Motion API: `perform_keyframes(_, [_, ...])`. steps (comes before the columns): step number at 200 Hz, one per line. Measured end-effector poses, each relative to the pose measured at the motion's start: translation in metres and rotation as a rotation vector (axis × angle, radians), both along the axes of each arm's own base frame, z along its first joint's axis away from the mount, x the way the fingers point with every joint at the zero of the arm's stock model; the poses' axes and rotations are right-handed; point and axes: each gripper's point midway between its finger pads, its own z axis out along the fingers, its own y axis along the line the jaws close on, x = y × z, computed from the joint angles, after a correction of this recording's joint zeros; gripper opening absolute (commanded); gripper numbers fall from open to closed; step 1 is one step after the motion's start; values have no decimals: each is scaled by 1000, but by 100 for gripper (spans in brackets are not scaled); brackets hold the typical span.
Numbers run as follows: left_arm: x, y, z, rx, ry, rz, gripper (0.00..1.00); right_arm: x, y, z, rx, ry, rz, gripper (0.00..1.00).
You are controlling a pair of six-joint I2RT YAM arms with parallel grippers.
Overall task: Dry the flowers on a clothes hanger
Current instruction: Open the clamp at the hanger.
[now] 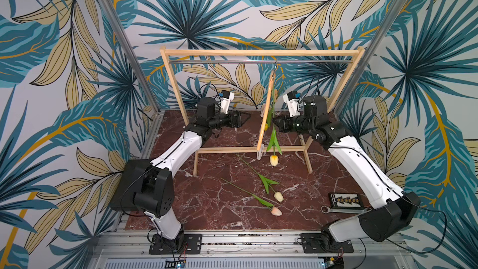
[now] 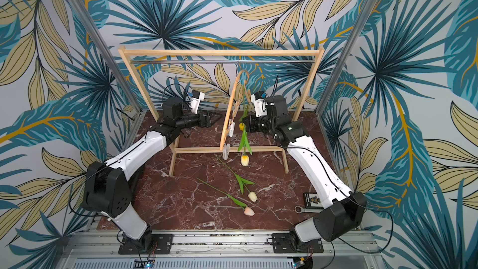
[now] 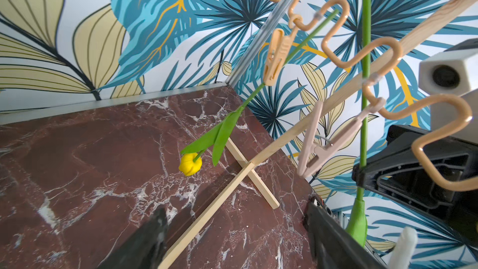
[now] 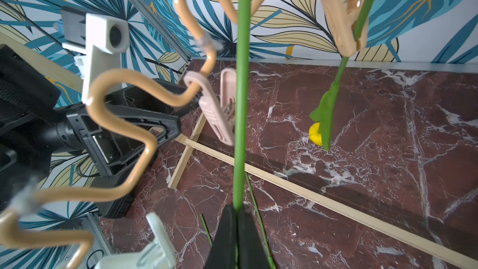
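The clothes hanger (image 1: 268,99) hangs edge-on from the rack's rail, its wavy bar (image 4: 121,115) carrying clips. A beige clip (image 3: 275,58) holds the yellow tulip (image 3: 190,164) head down. My right gripper (image 4: 238,210) is shut on the stem (image 4: 241,99) of the orange-yellow tulip (image 1: 274,160), which hangs head down beside a pink clip (image 4: 219,104). Whether that clip grips the stem I cannot tell. My left gripper (image 3: 238,231) stands open and empty on the hanger's other side (image 1: 245,119). The cream-white tulip (image 1: 278,196) and the pink tulip (image 1: 276,211) lie on the table.
The wooden rack (image 1: 258,52) stands across the back of the marble table, with its base bar (image 1: 248,149) under the hanger. A wrench (image 1: 336,209) and a black case (image 1: 345,200) lie near the right arm's base. A white clip (image 4: 155,249) hangs near my right gripper.
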Motion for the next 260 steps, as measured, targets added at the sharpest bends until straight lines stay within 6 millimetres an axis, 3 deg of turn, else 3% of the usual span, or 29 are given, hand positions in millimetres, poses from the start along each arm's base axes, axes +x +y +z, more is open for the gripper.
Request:
perform_keyframes(83, [-4, -20, 14, -40, -47, -111, 92, 1, 15, -8, -18, 50, 110, 0])
perform_keyframes(137, [4, -29, 15, -36, -67, -154, 92, -1, 24, -10, -14, 70, 174, 0])
perform_keyframes(187, [5, -37, 21, -46, -84, -195, 92, -7, 31, -4, 7, 79, 229, 0])
perform_keyframes(224, [7, -44, 29, -58, -97, -227, 85, -10, 35, -8, 16, 101, 261, 0])
perform_keyframes(260, [6, -47, 30, -68, -88, -252, 65, -13, 36, -13, 19, 126, 276, 0])
